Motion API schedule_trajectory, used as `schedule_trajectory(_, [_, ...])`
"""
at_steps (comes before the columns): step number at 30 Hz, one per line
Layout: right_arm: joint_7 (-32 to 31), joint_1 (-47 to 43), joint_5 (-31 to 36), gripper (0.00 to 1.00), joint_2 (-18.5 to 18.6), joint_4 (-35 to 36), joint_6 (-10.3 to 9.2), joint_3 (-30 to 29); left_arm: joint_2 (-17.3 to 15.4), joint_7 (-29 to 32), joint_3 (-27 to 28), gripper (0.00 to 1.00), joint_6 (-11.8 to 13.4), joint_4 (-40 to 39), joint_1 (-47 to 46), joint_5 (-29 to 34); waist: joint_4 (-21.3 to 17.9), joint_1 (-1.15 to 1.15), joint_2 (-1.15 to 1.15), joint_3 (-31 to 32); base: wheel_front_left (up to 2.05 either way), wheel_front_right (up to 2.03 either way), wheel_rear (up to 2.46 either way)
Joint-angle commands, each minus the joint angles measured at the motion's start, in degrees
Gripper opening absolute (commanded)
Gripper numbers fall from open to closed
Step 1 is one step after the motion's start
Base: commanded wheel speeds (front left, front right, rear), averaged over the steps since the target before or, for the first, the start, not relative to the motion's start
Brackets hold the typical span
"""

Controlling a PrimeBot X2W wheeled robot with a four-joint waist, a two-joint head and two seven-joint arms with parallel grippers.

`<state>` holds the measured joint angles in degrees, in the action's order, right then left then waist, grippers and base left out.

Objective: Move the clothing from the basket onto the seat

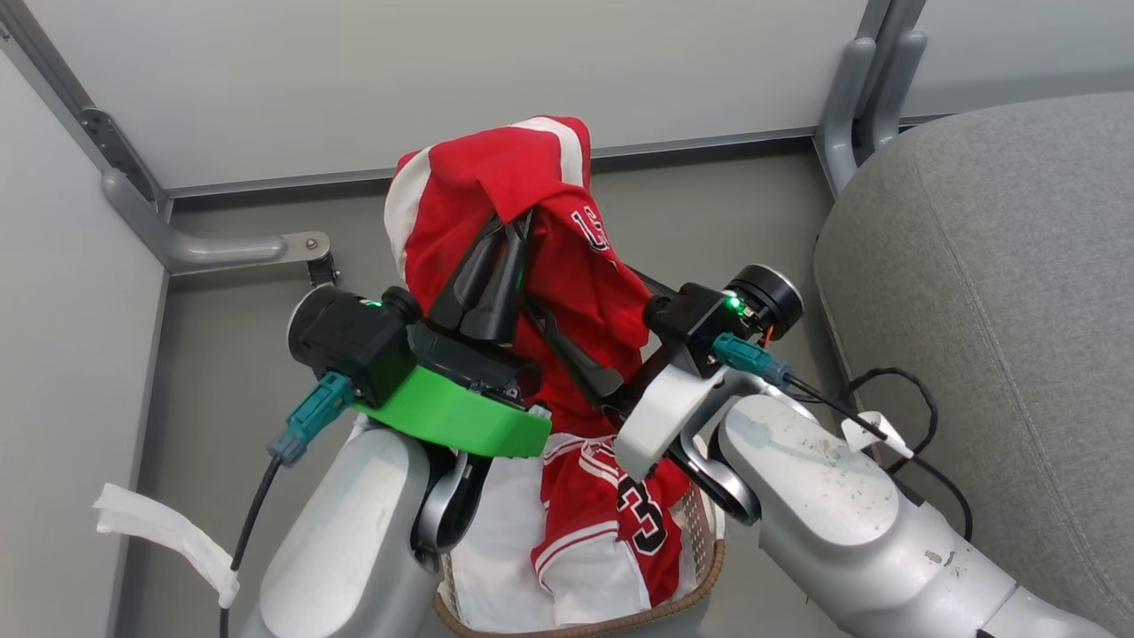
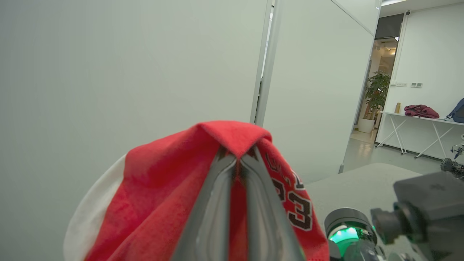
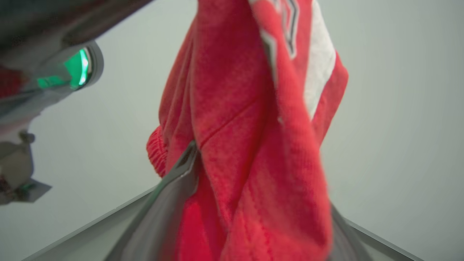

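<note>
The left claw (image 2: 237,159) is clenched on a red garment (image 1: 496,177), its two dark fingers pressed together with a fold of the cloth caught between the tips and draped over them like a hood. The garment is held up above the basket (image 1: 700,594), and its white trim, black-and-white lettering and a 23 show on the side that hangs toward the right arm.

The right claw (image 3: 261,181) stands released, its fingers spread wide, and the lower hang of the same garment falls between them. The cloth lies against one finger (image 3: 174,188) in the right wrist view, though that view is blurred and I cannot tell whether it touches the other.

A bright green ring (image 1: 452,416) sits on the left wrist, just under the claw.

Below both arms, the basket stands on the grey floor (image 1: 230,354), partly hidden by the pale forearms. Its brown woven-look rim shows at the bottom of the head view. Inside lie a second red garment (image 1: 611,523), crumpled, with white stripes and a black 3 facing up, and beside it a plain white liner (image 1: 496,532).

The seat (image 1: 1001,266), a large grey cushion with stitched seams, is to the robot's right of the basket, near it and with no clothing on the part in view. Pale wall panels (image 1: 354,80) close the corner behind.
</note>
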<state>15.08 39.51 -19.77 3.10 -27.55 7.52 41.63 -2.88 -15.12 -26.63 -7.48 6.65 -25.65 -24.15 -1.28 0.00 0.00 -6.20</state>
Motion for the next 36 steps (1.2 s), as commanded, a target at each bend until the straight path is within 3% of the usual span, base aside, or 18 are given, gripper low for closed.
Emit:
schedule_trajectory(1, [0.1, 0.3, -0.6, 0.55, 0.0, -0.4, -0.06, 0.3, -0.1, -0.1, -0.2, 0.00, 0.0, 0.0, -0.2, 0.0, 0.0, 0.00, 0.00, 0.0, 0.00, 0.00, 0.00])
schedule_trajectory(2, [0.1, 0.3, -0.6, 0.00, 0.0, -0.6, -0.06, 0.5, -0.1, -0.1, -0.2, 0.00, 0.0, 0.1, -0.2, -0.1, 0.0, 0.00, 0.00, 0.0, 0.00, 0.00, 0.00])
schedule_trajectory(15, [0.1, -3.1, -2.5, 0.00, 0.0, 0.6, -0.06, -1.7, -0.1, -0.1, 3.0, 0.00, 0.0, 1.6, 1.5, 1.5, -2.3, 0.00, 0.00, -0.5, 0.00, 0.00, 0.00])
schedule_trajectory(16, [0.1, -3.5, -2.7, 0.00, 0.0, 1.0, -0.06, -2.5, -0.1, -0.1, 3.2, 0.69, 0.0, 1.7, 1.7, 1.8, -3.0, 0.00, 0.00, -0.6, 0.00, 0.00, 0.00])
schedule_trajectory(17, [0.1, -3.9, -2.8, 0.00, 0.0, 1.3, -0.06, -3.3, -0.1, 0.0, 3.3, 1.00, 0.0, 2.1, 1.9, 2.3, -3.7, 0.00, 0.00, -0.6, 0.00, 0.00, 0.00])
schedule_trajectory(36, [0.1, -15.6, 0.3, 0.00, 1.3, 5.1, -0.06, -19.1, -0.3, 0.0, 0.9, 1.00, 0.0, 4.6, 5.2, 6.5, -27.1, 0.00, 0.00, -4.1, 0.00, 0.00, 0.00])
